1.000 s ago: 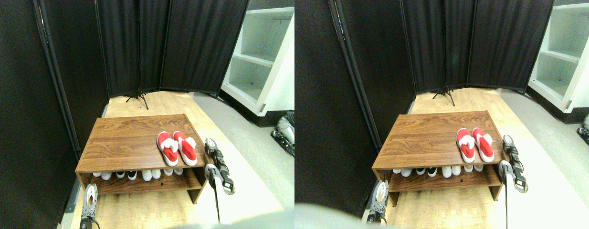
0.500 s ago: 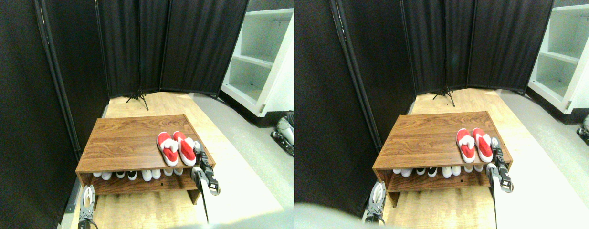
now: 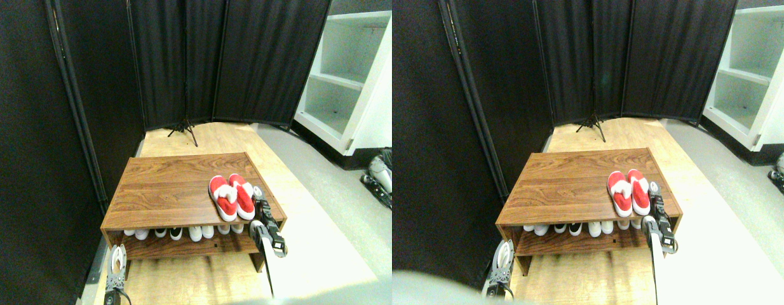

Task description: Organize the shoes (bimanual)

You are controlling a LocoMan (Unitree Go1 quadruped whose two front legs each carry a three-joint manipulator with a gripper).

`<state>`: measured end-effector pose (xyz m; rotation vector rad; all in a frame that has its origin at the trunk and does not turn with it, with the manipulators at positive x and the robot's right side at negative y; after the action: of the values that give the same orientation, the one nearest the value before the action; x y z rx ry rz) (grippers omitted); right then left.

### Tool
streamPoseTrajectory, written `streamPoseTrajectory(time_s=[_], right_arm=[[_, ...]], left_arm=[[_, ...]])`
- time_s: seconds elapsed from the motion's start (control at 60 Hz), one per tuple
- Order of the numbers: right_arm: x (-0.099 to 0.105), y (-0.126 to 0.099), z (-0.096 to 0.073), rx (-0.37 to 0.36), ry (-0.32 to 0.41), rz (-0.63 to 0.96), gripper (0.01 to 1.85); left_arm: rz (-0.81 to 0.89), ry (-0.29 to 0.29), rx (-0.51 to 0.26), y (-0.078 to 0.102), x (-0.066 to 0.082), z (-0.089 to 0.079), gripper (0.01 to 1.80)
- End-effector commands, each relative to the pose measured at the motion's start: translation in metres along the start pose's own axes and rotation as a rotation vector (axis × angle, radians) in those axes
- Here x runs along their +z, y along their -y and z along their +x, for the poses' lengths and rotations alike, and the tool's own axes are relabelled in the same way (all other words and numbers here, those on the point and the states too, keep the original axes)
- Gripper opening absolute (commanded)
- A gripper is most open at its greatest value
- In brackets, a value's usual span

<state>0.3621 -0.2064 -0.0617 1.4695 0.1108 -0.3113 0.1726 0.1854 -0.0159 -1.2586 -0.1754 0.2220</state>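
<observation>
I see red shoes (image 3: pixel 232 197) paired on worktop (image 3: pixel 169 187) rt side, my R tool (image 3: pixel 260 202) touching outer shoe, L tool (image 3: pixel 117 264) low by front-left corner, can't tell either tool's jaw state

The shoes (image 3: pixel 232 197) are bright red with white sole edges and a fluffy white patch on top — the loudest colour in the room. They sit on a surface (image 3: pixel 169 187) of reddish-brown wood grain with darker streaks. On the shelf under it, a row of shoe toes (image 3: pixel 176 232), mostly white, one black. The floor (image 3: pixel 195 279) is pale yellowish wood planking, beside a strip of grey carpet (image 3: pixel 328 190). Behind — black pleated screens (image 3: pixel 227 57). The cabinet (image 3: pixel 351 76) is white with shaded, greenish-grey insides.
</observation>
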Motion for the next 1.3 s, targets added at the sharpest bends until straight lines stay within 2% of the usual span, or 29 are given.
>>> streamPoseTrajectory(time_s=[0.017, 0.35, 0.483, 0.533, 0.683, 0.75, 0.8, 0.917, 0.95, 1.0, 1.033, 1.067, 1.1, 1.2, 1.233, 1.3], right_arm=[[-0.007, 0.006, -0.001, -0.024, -0.045, 0.032, 0.01], [-0.018, 0.014, -0.01, -0.03, -0.058, 0.04, 0.01], [-0.011, 0.015, -0.011, -0.036, -0.01, 0.022, 0.01], [-0.007, 0.013, -0.011, -0.015, 0.01, -0.04, 0.01], [0.005, 0.004, -0.014, 0.024, 0.031, -0.088, 0.01], [0.008, 0.001, -0.017, 0.05, 0.018, -0.096, 0.01], [0.011, -0.006, -0.022, 0.059, 0.026, -0.048, 0.01], [0.018, -0.019, -0.033, 0.112, 0.027, -0.051, 0.01], [0.022, -0.025, -0.041, 0.124, 0.027, -0.058, 0.01], [0.027, -0.031, -0.049, 0.191, 0.008, -0.084, 0.01], [0.028, -0.032, -0.051, 0.199, 0.001, -0.083, 0.01], [0.031, -0.036, -0.06, 0.259, -0.022, -0.113, 0.01], [0.033, -0.038, -0.067, 0.284, -0.032, -0.128, 0.01], [0.037, -0.042, -0.094, 0.302, -0.033, -0.075, 0.01], [0.038, -0.042, -0.096, 0.309, -0.036, -0.077, 0.01], [0.038, -0.041, -0.111, 0.368, -0.056, -0.124, 0.01]], left_arm=[[-0.011, 0.005, -0.04, 0.006, -0.001, 0.004, 0.01], [-0.005, 0.004, -0.045, 0.008, -0.002, 0.006, 0.01], [-0.005, -0.003, -0.045, 0.009, -0.001, 0.005, 0.01], [-0.001, 0.003, -0.041, 0.009, -0.001, 0.004, 0.01], [-0.002, 0.001, -0.041, 0.008, 0.0, 0.003, 0.01], [-0.003, 0.0, -0.041, 0.008, 0.0, 0.003, 0.01], [-0.015, 0.008, -0.035, 0.008, 0.0, 0.002, 0.01], [-0.02, 0.002, -0.037, 0.008, 0.0, 0.002, 0.01], [-0.024, 0.004, -0.036, 0.008, 0.0, 0.002, 0.01], [-0.021, -0.005, -0.04, 0.008, 0.0, 0.003, 0.01], [-0.023, -0.006, -0.04, 0.008, 0.0, 0.003, 0.01], [-0.024, -0.013, -0.042, 0.008, 0.0, 0.003, 0.01], [-0.024, -0.009, -0.04, 0.008, 0.0, 0.003, 0.01], [-0.024, -0.007, -0.039, 0.006, 0.0, 0.004, 0.01], [-0.027, -0.008, -0.037, 0.006, 0.0, 0.004, 0.01], [-0.038, -0.012, -0.033, 0.006, 0.0, 0.005, 0.01]])
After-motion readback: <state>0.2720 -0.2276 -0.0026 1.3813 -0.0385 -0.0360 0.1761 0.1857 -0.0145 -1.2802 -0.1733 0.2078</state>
